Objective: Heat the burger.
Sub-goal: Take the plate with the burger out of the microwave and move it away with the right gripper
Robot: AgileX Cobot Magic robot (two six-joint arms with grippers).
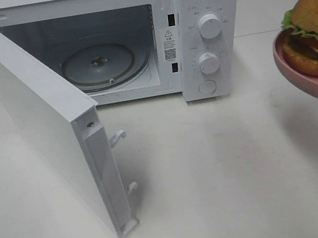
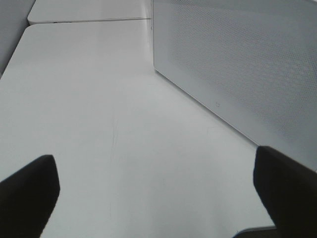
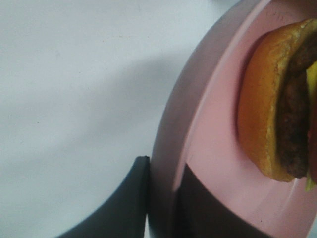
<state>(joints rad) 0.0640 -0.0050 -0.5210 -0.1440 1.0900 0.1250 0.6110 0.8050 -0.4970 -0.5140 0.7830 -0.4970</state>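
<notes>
My right gripper (image 3: 161, 198) pinches the pink plate's (image 3: 208, 148) rim, holding the burger (image 1: 313, 30) aloft at frame right. My left gripper (image 2: 158, 193) hangs spread wide beside the microwave door (image 2: 237, 64).

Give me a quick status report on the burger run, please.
Left gripper open, empty. Right gripper shut on pink plate, burger aboard, airborne. Microwave door open, path clear.

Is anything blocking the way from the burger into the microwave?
Nothing visible. The door is swung wide open, the glass turntable is bare, and the burger sits on the plate gripped by the right claw.
</notes>
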